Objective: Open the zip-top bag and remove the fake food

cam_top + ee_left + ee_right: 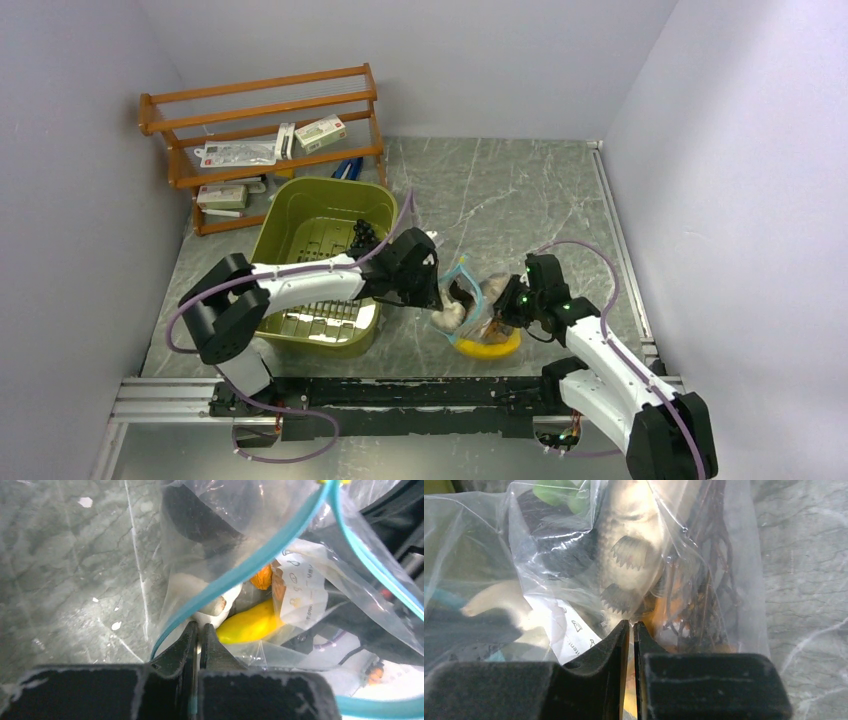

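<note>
Zip-top bag [484,535] shows its fish [626,550] to right wrist.

Two claws: the left claw [199,630] and the right claw [630,627]. One zip-top bag [466,283] shows one yellow banana [250,625], one grey fish [629,555], one white garlic bulb. One green tub [300,192] stands at ten o'clock, one wooden rack [260,100] at eleven.

Crinkled film of the zip-top bag [744,555] blurs the fake food [629,555]; the banana [250,625] shows only partly.
</note>
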### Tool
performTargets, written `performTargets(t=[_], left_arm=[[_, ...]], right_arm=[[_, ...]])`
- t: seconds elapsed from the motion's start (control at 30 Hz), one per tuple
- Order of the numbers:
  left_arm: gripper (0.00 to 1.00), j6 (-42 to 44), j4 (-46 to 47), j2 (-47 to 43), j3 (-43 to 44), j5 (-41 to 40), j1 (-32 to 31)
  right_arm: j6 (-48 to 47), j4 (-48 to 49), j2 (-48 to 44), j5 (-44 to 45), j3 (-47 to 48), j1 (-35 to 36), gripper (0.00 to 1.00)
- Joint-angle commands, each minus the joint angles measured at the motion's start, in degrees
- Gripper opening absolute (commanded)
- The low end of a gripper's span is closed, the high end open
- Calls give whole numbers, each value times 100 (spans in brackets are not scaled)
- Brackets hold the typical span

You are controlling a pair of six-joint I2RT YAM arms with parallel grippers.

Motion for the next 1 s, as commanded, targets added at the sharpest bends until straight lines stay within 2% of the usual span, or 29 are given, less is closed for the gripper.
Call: performTargets(t=[0.0,0.1,0.33,0.73,0.8,0.97], left_arm=[[7,306,-511,-567,238,-507,-36],[7,305,-424,-883,161,-488,-32],[7,464,-850,-1239,392,-860,-32],[7,906,-1348,-2421,780,-2282,88],[7,890,-1480,-2589,858,-2369,317],[7,926,-1475,-2949,680,-1163,1975]], right_arm=[[98,-252,-53,554,110,20,10],[98,-244,-14,554,124,23,10],[121,-233,9,530,165,20,10],[108,-319,-40,550,198,17,10],[112,-305,-16,540,205,21,10],[118,-257,51,495,240,19,10]])
